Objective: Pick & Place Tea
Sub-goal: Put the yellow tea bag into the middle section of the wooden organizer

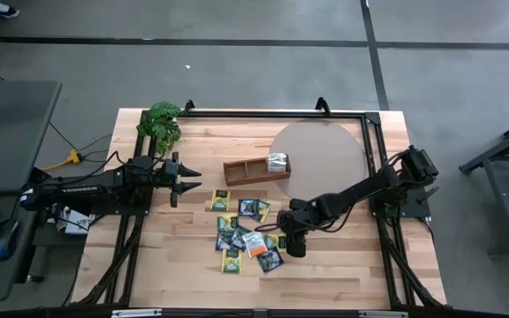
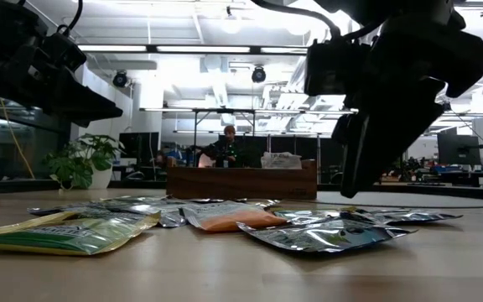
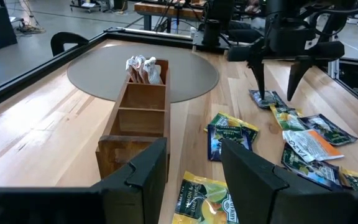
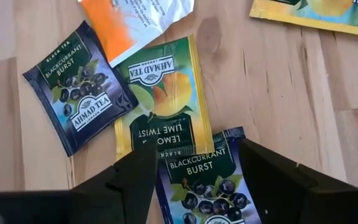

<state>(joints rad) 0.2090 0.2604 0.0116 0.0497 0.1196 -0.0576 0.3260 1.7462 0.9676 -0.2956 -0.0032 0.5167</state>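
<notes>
Several tea sachets (image 1: 246,234) lie flat and partly overlapping on the wooden table. My right gripper (image 4: 196,149) hangs open just above them, pointing steeply down, its fingers either side of a dark blue blackcurrant sachet (image 4: 201,186). That sachet lies partly under a yellow-green lemon-lime sachet (image 4: 160,99). Another dark blue sachet (image 4: 79,93) and an orange-white one (image 4: 135,22) lie beyond. Silver-grey sachets (image 3: 143,68) stand in the end compartment of the brown tray (image 1: 246,170). My left gripper (image 1: 184,181) waits open at the table's left, clear of everything.
The tray lies half on a round brown mat (image 1: 325,150) at the table's far side. A leafy plant (image 1: 162,124) stands at the far left corner. A black frame (image 1: 369,119) runs along the table's edges. Bare wood lies at the near side.
</notes>
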